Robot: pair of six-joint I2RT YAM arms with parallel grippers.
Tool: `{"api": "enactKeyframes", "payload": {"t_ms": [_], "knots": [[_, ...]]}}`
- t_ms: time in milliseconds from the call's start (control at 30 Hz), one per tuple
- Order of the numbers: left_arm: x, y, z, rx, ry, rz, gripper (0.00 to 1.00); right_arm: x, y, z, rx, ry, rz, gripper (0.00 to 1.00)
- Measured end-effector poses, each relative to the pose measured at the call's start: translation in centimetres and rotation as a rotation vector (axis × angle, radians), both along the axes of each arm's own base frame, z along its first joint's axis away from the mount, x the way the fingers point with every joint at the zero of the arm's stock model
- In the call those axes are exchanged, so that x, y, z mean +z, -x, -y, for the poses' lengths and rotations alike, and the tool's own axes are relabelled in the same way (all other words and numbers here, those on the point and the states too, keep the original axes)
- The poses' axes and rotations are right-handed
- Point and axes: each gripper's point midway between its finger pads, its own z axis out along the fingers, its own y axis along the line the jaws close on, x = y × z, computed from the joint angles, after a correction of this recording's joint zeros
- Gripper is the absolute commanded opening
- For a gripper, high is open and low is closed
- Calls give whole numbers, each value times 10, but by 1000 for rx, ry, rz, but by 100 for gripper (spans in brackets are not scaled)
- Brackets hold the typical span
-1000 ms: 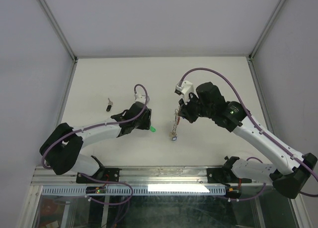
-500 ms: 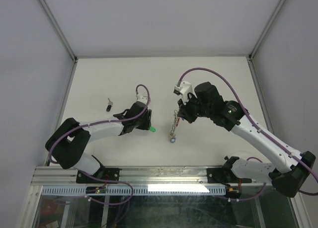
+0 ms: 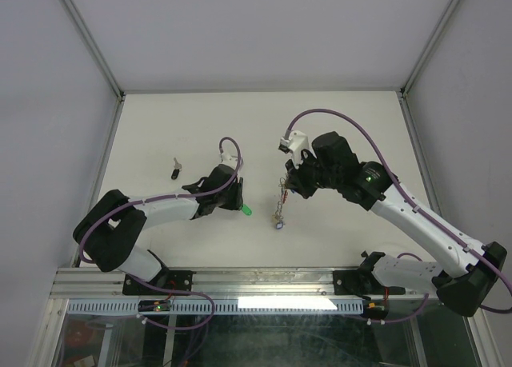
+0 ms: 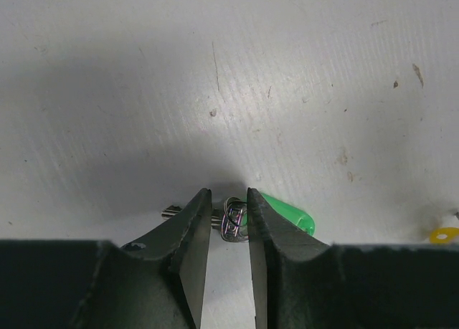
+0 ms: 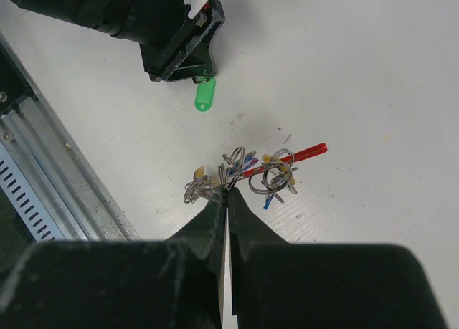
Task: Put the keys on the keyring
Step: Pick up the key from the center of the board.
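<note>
A green-capped key (image 3: 247,210) lies on the white table. My left gripper (image 3: 238,205) is low over it. In the left wrist view the gripper (image 4: 229,200) has its jaws narrowly apart around the key's small metal ring (image 4: 235,218), and the green cap (image 4: 288,213) sticks out to the right. My right gripper (image 3: 290,187) is shut on a metal ring of the keyring (image 3: 280,201), which hangs down above the table. The right wrist view shows the gripper (image 5: 226,191) pinching the ring cluster, the red bar (image 5: 301,154), and the green key (image 5: 205,94) beyond.
A black-capped key (image 3: 176,172) lies alone on the table to the far left of my left gripper. A small yellow piece (image 4: 445,234) shows at the right edge of the left wrist view. Metal frame rails (image 3: 264,279) run along the near table edge.
My right gripper has stayed almost still with the hanging keyring. My left arm's elbow has shifted, while its gripper stays at the green key.
</note>
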Motion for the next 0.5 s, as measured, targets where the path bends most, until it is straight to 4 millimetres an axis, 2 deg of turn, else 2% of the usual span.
{"api": "enactKeyframes", "payload": {"t_ms": [200,500], "knots": [[1,-1,-1,-7,-9,6,33,0,0,0,0,-1,0,0],[8,-2,-1,-9,-19,9,33,0,1,-1,0,-4,-4,0]]}}
